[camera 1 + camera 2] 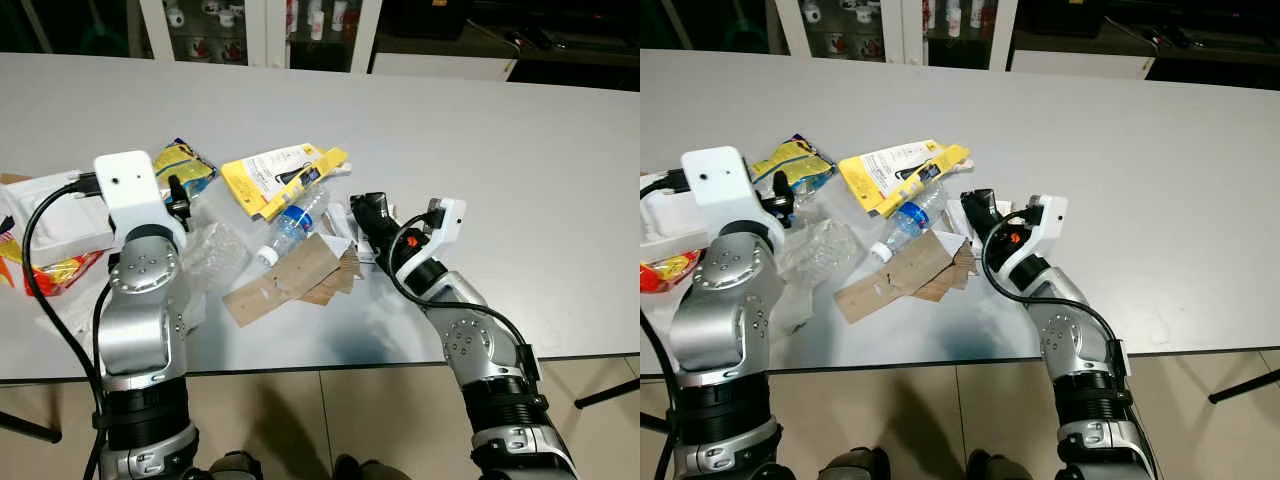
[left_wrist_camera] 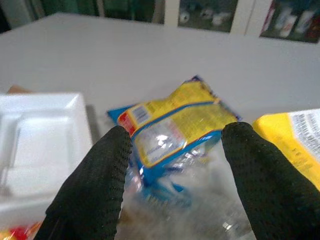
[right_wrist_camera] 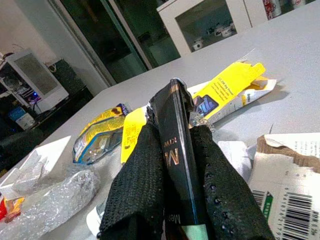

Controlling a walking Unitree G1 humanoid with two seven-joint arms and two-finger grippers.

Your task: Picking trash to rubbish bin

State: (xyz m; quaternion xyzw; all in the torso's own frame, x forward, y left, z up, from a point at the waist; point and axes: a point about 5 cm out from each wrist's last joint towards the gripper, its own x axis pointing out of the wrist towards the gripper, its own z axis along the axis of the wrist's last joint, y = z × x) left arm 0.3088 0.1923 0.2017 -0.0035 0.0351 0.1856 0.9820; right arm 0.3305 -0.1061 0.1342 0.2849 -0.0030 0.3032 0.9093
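Two silver jointed arms with ribbed black collars and screwed round joint caps, a white camera block on each wrist, black cables looping alongside, a red spot by the right claw (image 1: 366,212), and the left claw (image 2: 172,172) with stippled black fingers.

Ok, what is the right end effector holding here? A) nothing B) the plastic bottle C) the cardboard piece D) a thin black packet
D: the right end effector has its fingers closed on a thin black packet, near the cardboard piece.
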